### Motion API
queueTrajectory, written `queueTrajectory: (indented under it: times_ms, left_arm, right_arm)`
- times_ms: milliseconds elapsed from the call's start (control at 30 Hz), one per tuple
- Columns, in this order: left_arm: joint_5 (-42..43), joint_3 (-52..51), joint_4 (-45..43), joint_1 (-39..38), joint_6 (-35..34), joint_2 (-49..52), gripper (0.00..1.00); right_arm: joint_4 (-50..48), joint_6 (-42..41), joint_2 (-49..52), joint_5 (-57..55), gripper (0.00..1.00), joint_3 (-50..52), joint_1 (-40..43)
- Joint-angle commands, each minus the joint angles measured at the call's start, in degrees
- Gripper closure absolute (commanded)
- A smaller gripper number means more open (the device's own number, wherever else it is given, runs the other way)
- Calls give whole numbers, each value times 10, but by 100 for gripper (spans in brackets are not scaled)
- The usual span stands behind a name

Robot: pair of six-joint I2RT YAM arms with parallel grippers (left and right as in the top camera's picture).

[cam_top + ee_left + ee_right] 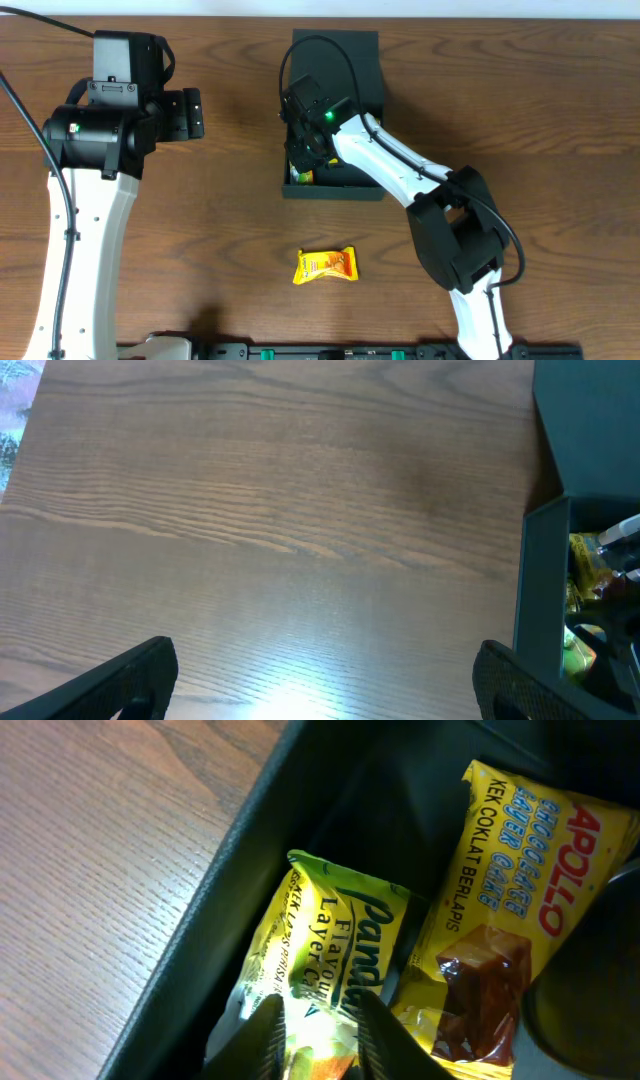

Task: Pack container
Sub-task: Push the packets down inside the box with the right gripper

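The dark teal container [335,192] stands open at the table's far middle, its flap lid [345,50] folded back. My right gripper [305,150] reaches down inside it at the left side. In the right wrist view its fingers [320,1035] are closed around a green-yellow pandan layer cake packet [340,940] against the container's left wall [220,920]. A yellow Apollo chocolate cake packet [510,890] lies beside it. My left gripper [190,113] [325,690] is open and empty over bare table, left of the container [540,590].
A yellow-orange snack packet [325,266] lies on the wooden table in front of the container. A black rail [350,351] runs along the table's near edge.
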State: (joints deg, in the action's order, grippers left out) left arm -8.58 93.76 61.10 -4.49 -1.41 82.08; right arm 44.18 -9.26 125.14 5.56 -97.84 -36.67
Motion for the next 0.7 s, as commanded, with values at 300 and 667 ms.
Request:
queueTrajectory:
  times_ms: [300,667]
  left_arm:
    - [-9,2,-1,4,9,3,5]
    - [-9,2,-1,4,9,3,4]
  right_arm:
    - [-18,-1,5,-10,99,1,-1]
    - [-27,-14,7,-10,65,1,3]
